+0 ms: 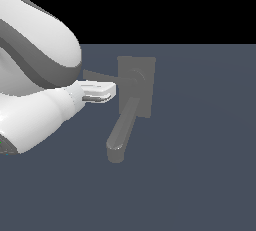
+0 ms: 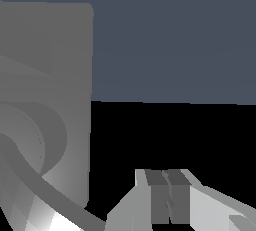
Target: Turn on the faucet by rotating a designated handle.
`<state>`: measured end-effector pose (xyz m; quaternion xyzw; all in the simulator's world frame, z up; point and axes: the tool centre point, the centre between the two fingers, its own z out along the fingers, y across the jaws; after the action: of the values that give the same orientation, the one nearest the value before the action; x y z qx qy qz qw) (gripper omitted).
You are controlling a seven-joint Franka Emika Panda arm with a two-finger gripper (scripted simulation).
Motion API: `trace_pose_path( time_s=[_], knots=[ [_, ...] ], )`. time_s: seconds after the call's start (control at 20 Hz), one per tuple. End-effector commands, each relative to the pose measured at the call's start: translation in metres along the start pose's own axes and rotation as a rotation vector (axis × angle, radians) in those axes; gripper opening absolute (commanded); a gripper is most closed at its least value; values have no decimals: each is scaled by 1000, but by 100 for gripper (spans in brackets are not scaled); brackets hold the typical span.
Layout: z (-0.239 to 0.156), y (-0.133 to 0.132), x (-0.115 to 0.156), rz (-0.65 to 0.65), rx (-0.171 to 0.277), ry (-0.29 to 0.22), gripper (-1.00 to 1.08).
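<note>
One tool (image 1: 114, 91) just beside handle (image 1: 100, 76).

Dim, flat, slightly soft simulator renders

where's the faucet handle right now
In the exterior view the handle juts from the faucet's hub toward that view's left, just above the gripper, over the spout.

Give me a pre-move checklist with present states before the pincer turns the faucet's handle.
1. Pincer near the matte grey faucet's back plate: ok.
2. Fingers pressed together, holding nothing: ok for a push, not ok for a grasp.
3. Thin flat grey bar handle in view behind the pincer: ok.
4. Contact between pincer and handle: cannot tell.
5. Thick rounded spout apart from the pincer: ok.
</note>
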<state>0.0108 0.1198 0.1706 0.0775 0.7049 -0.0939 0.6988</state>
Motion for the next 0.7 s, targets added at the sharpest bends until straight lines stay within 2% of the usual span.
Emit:
trace_pose_path(
  time_s=[0.0, 0.05, 0.65],
  knots=[
    [0, 4, -10, 5, -5, -6, -100],
    [0, 1, -2, 1, 0, 1, -100],
    [0, -13, -46, 3, -3, -2, -100]
  ],
)
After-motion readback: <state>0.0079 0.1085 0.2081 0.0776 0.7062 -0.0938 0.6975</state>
